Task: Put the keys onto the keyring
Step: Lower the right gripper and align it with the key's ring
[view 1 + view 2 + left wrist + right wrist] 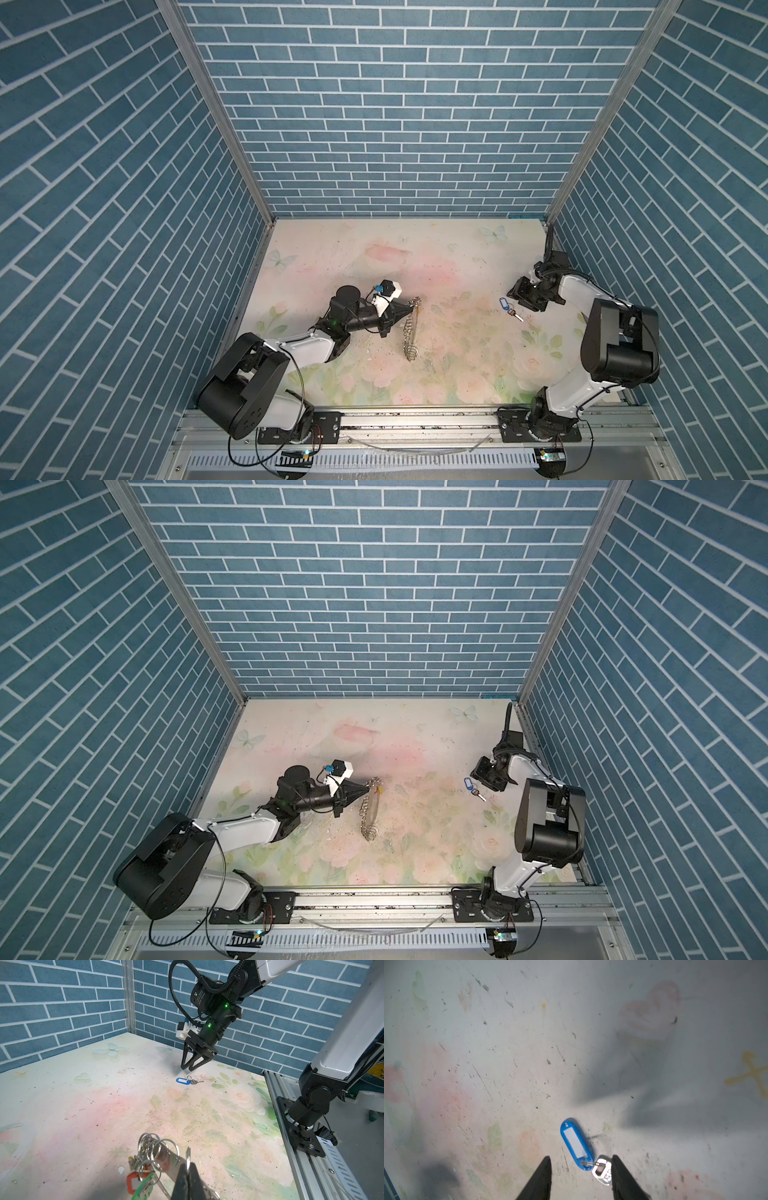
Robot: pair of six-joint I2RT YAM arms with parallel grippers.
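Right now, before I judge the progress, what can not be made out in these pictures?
- Left wrist view: the left end effector covers its grip point on the keyring, and the bottom edge cuts it off.
- Both top views: the keyring is edge-on; what hangs on it is too small to tell.
- Right wrist view: blurred; a finger of the right end effector hides the blade of the blue-tagged key.

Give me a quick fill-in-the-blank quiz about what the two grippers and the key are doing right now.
1. The left gripper pinches the ____.
2. The loose key on the table has a ____ tag.
3. The right gripper hangs above that key with jaws ____.
Missing words: keyring; blue; open.
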